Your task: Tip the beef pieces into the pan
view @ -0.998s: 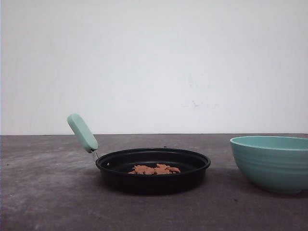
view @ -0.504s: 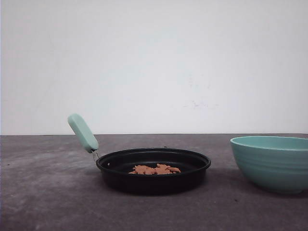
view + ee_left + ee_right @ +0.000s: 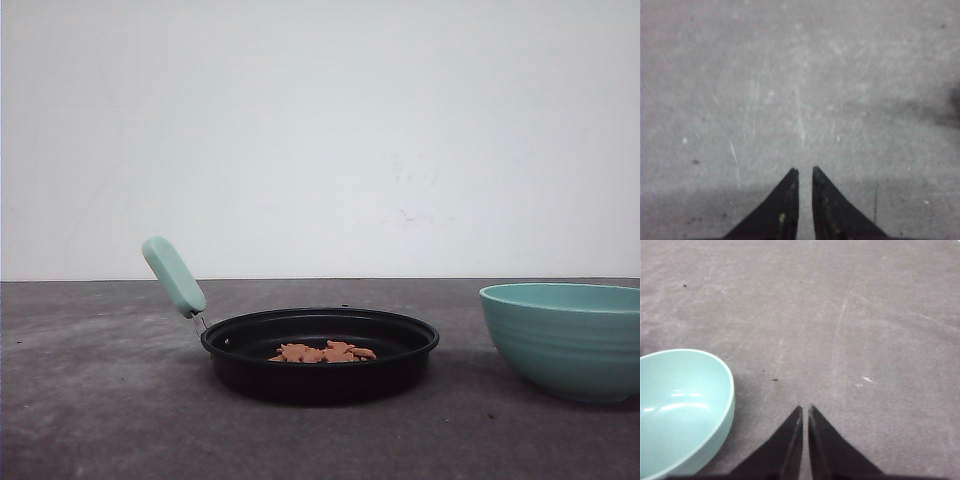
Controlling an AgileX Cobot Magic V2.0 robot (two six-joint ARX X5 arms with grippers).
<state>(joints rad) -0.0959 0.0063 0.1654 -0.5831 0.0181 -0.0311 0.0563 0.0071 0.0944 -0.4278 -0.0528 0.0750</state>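
Sitting left of centre on the grey tabletop (image 3: 90,400): the pan (image 3: 320,362), mint-green handle (image 3: 174,276) angling up to the left. Lying inside it in a low heap, toward the near middle: the beef pieces (image 3: 322,352). Standing well apart at the right edge: a ribbed teal bowl (image 3: 562,338), looking empty from the right wrist. Hovering over bare tabletop, tips nearly together, gripping nothing: left end effector (image 3: 803,172). Hanging just beside the bowl, tips likewise nearly together, holding nothing: right end effector (image 3: 805,410).
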